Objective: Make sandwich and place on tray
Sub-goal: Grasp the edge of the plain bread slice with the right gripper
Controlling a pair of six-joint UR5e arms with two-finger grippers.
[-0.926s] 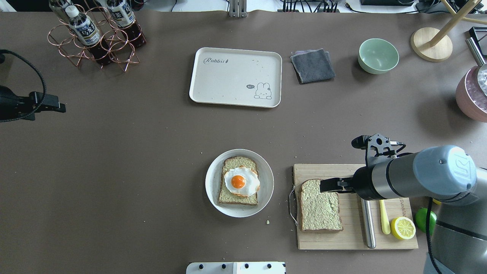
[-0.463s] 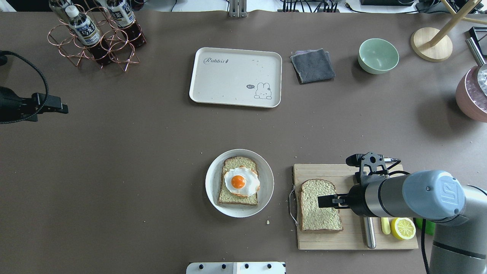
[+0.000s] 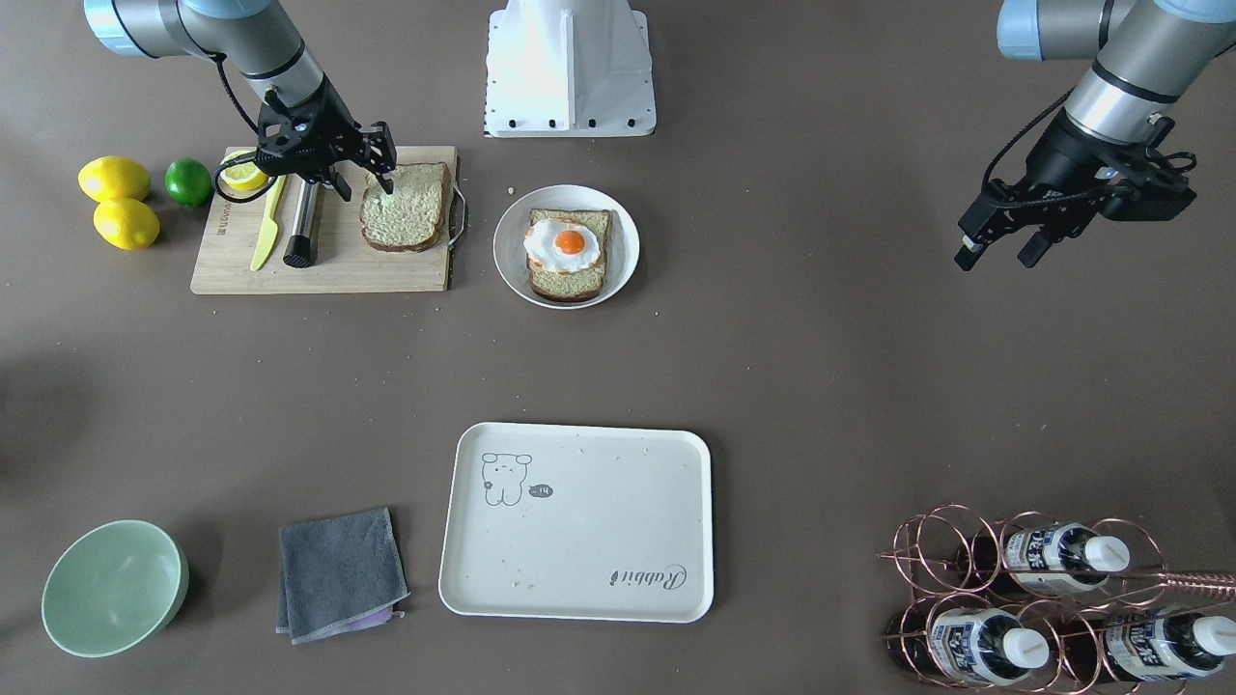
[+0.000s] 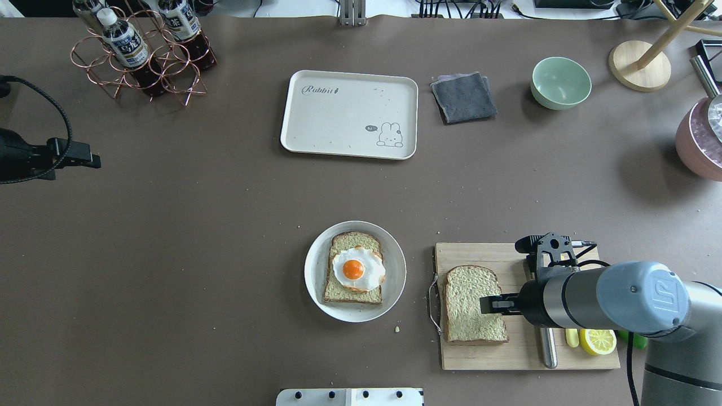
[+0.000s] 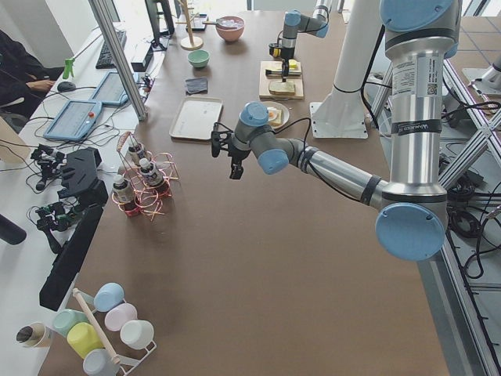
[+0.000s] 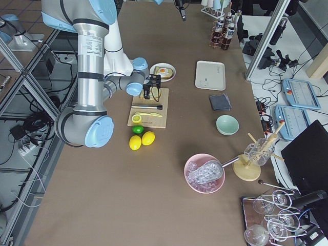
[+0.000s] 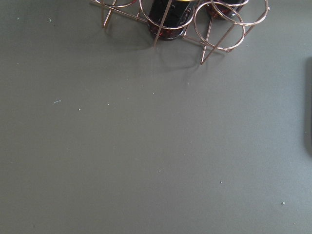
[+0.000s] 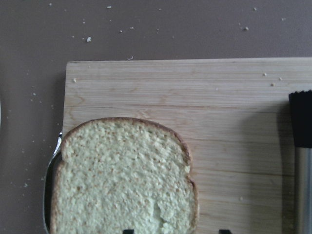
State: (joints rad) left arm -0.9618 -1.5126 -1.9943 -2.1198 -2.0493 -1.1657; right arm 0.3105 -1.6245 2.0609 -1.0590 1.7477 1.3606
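Observation:
One bread slice (image 4: 472,307) lies on the wooden cutting board (image 4: 479,355). It also shows in the right wrist view (image 8: 122,180). The other slice (image 4: 345,293) lies on a round white plate (image 4: 395,276) with the fried egg (image 4: 357,269) on top. The cream tray (image 4: 338,118) sits empty at the far middle. My right gripper (image 4: 486,304) hovers open over the board slice's right edge. Its fingertips (image 8: 127,231) peek in at the bottom of the right wrist view, on either side of that edge. My left gripper (image 3: 995,253) hangs open and empty at the table's left side.
The board also carries a metal-handled tool (image 4: 545,344), a yellow knife (image 4: 571,337) and a lemon half (image 4: 599,340). A grey cloth (image 4: 463,97) and a green bowl (image 4: 560,82) lie right of the tray. A copper bottle rack (image 4: 138,53) stands far left.
My right gripper has moved toward the robot's side, from the slice's far end to over its middle right edge. The left arm has barely moved.

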